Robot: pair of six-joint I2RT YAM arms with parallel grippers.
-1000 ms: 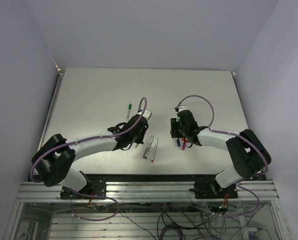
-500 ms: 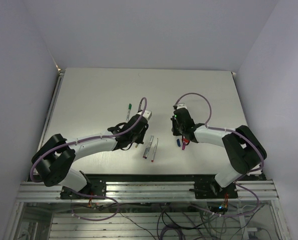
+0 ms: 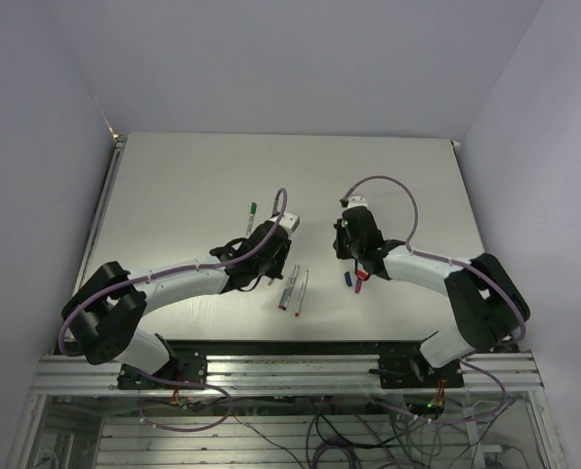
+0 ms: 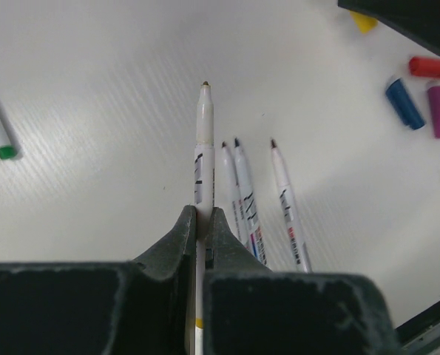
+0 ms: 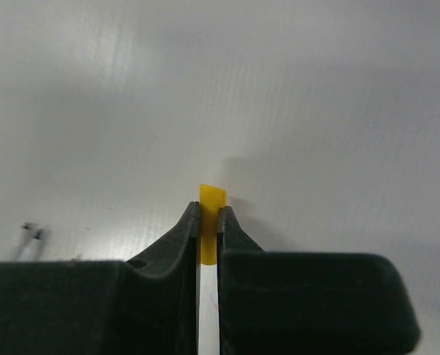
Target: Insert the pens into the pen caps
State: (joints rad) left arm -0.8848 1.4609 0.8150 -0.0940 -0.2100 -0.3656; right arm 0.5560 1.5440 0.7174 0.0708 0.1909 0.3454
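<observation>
Top external: left gripper (image 3: 269, 262) and right gripper (image 3: 352, 256) low over the surface (image 3: 173, 186), apart. Jaws unreadable here. Loose pens (image 3: 292, 289) lie between them.

Left wrist: jaws clamped low on yellow-banded pen (image 4: 203, 148), tip free ahead. Barrel probably light, stiff and slick, so a mid-barrel grip looks best.

Right wrist: jaws clamped on yellow cap (image 5: 212, 201). Tiny and smooth, it is likely to pivot; pinch its sides and keep the mouth clear.
</observation>
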